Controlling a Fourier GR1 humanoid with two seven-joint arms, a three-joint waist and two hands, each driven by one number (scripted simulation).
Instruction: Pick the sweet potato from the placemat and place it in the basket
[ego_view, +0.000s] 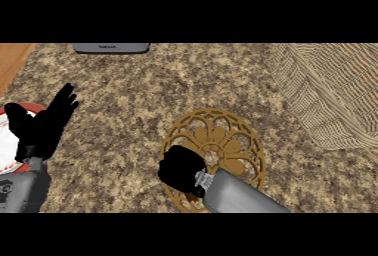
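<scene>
Right hand (181, 167): over placemat (238, 131), fingers curled under; whether they pinch anything, cannot tell.
Sweet potato: hidden, position unknown.
Basket (332, 95): right of placemat, apart.
Left hand (46, 125): left edge, fingers straight, up.

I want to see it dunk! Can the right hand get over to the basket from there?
Probably yes. The right hand sits over the placemat, and only bare counter lies between it and the basket.
</scene>
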